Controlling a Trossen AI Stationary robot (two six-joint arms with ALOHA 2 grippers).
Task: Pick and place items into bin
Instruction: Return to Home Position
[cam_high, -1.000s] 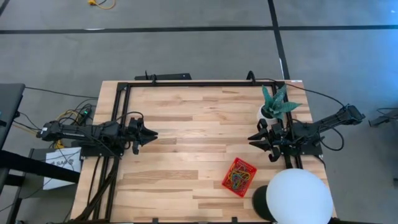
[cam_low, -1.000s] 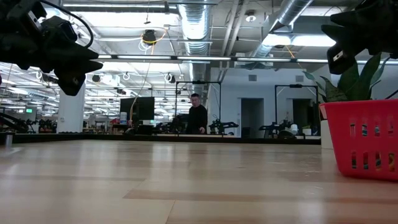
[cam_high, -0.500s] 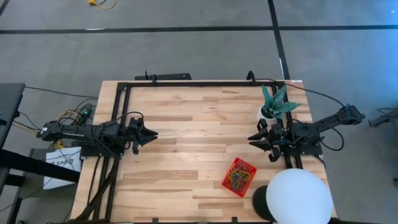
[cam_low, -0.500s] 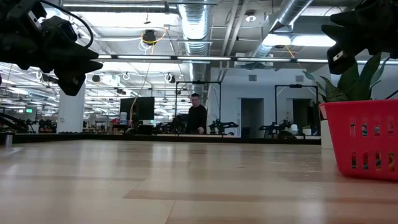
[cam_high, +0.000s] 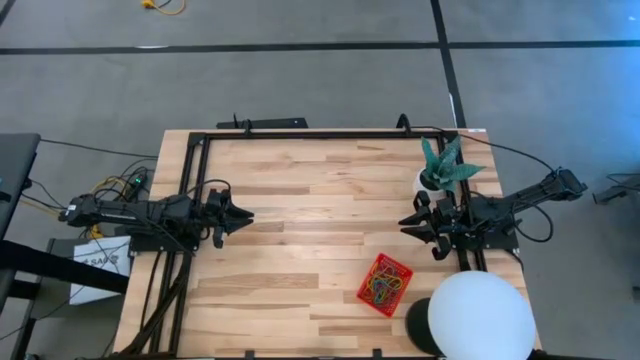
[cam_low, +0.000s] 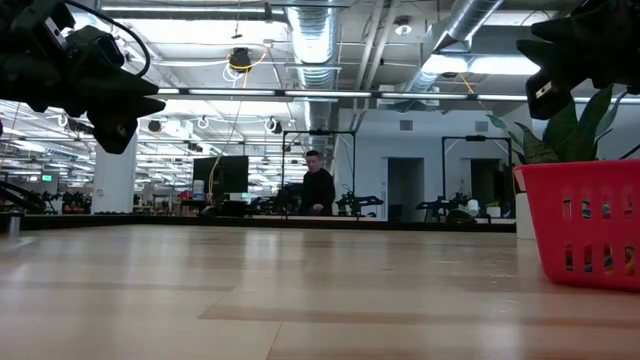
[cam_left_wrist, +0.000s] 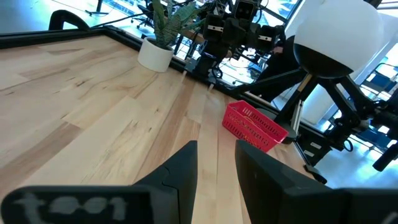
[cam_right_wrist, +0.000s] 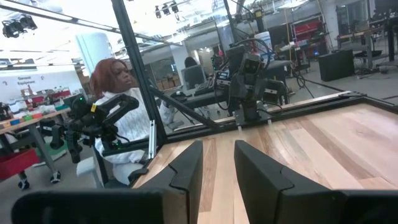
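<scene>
A small bright red plastic basket with mesh walls sits on the pale wooden table, on the near right part. Inside it lies a heap of thin rubber bands in many colours, all tangled together.

The left gripper hangs above the left side of the table, well apart from the basket. Its two dark fingers are a little way apart, and there is nothing between them.

The right gripper hangs above the right side, on the far side of the basket. It is close to a white pot with a spiky green plant in it. Its dark fingers are also a little way apart and hold nothing.

The two grippers point at each other across the middle of the table.

A big round white dome stands at the near right corner, just beside the basket. Far off in the room, a person in dark clothes stands beyond the table.
</scene>
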